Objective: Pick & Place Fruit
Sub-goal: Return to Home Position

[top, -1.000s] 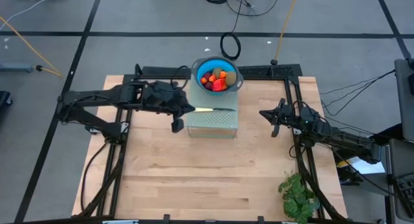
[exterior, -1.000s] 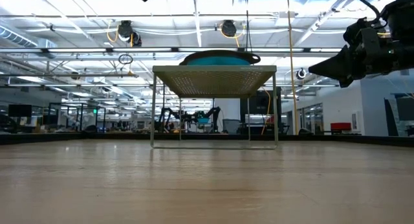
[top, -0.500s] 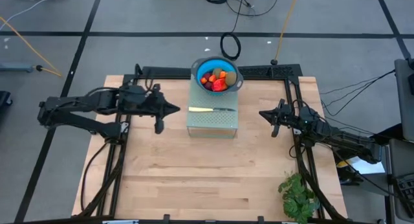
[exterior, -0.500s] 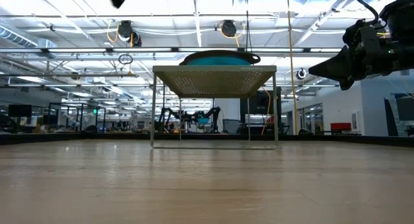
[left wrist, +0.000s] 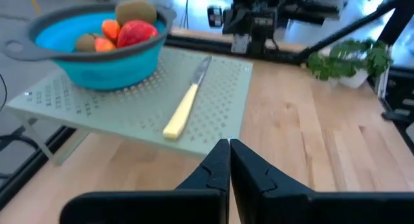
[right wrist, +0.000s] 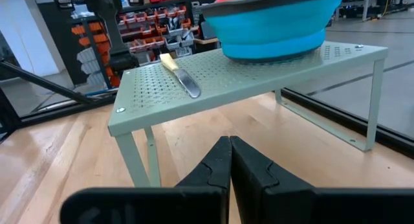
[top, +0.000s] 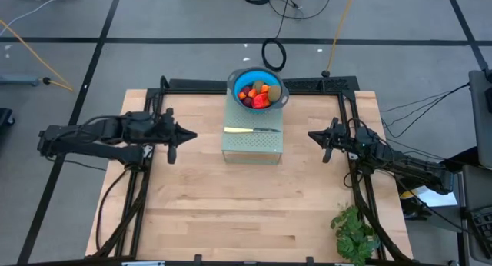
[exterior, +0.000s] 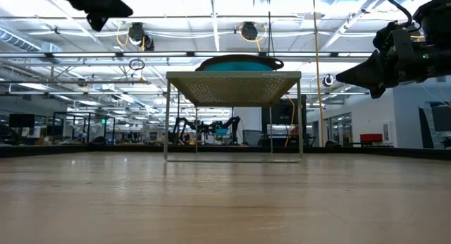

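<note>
Wooden boards make up the counter [top: 231, 212], seen from above against a grey floor. Two dark arms are held over it. The left hand [top: 192, 134] is found at 9 o'clock from the shelf [top: 252, 147] and the right hand [top: 311, 134] at 3 o'clock, each apart from it. Both hands are closed on nothing, with the fingers seen pressed together in the wrist views. The pale green perforated shelf is set toward the counter's 12 o'clock edge. A plant [top: 355, 231] is placed at the counter's 5 o'clock corner. A blue bowl [top: 234, 81] is stood on the shelf's 12 o'clock end. A yellow-handled knife [top: 250, 130] is laid flat on the shelf at 6 o'clock from the bowl, apart from it. The fruit [top: 257, 94] is heaped inside the bowl in orange, red and brownish pieces.
</note>
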